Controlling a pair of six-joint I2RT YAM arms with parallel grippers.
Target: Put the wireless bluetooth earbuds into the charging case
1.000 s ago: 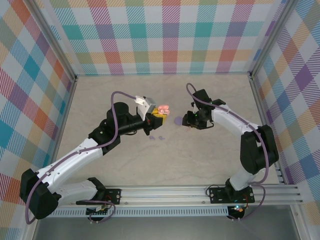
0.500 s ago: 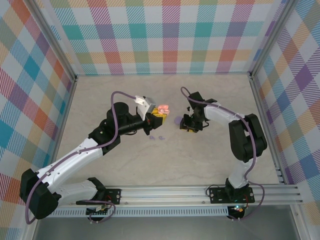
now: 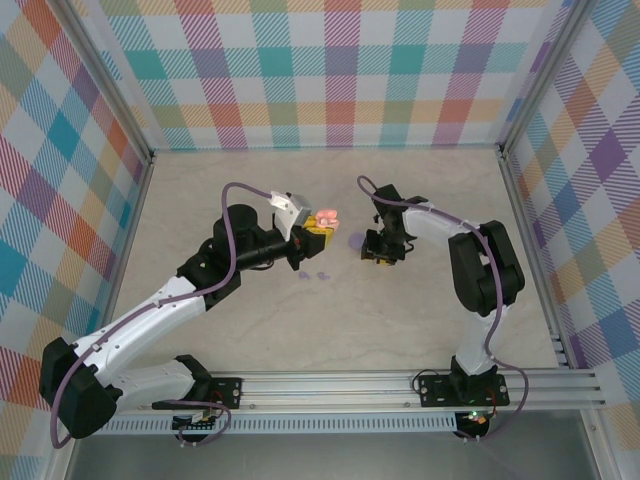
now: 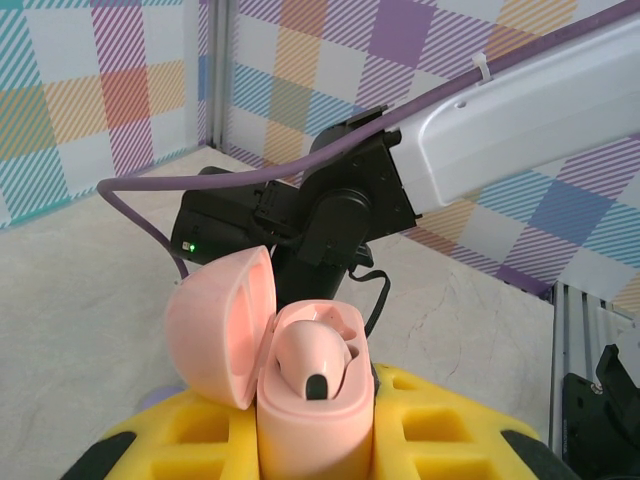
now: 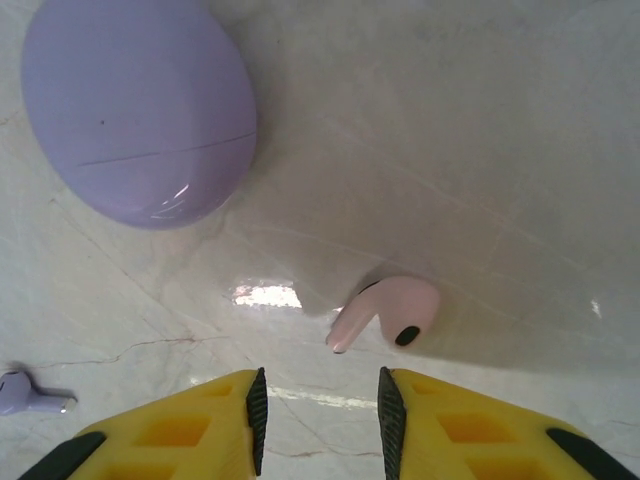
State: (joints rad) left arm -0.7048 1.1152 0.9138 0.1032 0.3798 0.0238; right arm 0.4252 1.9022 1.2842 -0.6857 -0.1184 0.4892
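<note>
Change: over the last second the right hand [image 3: 378,252] has come down and settled low just beside the purple charging case [image 3: 355,240], its arm folding up tighter; the left hand [image 3: 316,232] has not stirred

Meaning: I take it the right hand is lining up on the loose pink earbud [image 5: 390,312]; no grasp is made yet, so the insertion is still ahead

Right hand: fingers apart with nothing between them; the pink earbud lies on the surface [image 5: 500,150] just ahead of the gap

Left hand: clamped on the lower half of the pink charging case [image 4: 310,420], held upright off the surface with its lid [image 4: 222,325] hinged back; 1 seated earbud [image 4: 312,362] is already in it; the second socket I cannot make out

Purple set: the purple case sits shut, a thin seam across it; 2 lilac earbuds [image 3: 312,274] lie loose near the left arm, 1 of them [image 5: 25,392] at the edge of the right wrist view

Materials: both cases are smooth matte plastic, rounded like pebbles; the earbuds are glossy, a small bulb on a short stem with a dark oval port; small and slick, likely to skid under a pinch

Pads: yellow [image 5: 180,440], moulded in a waffle grid, black at the edges

Surface: pale, marble-veined, shiny enough to throw back the lamp
</note>
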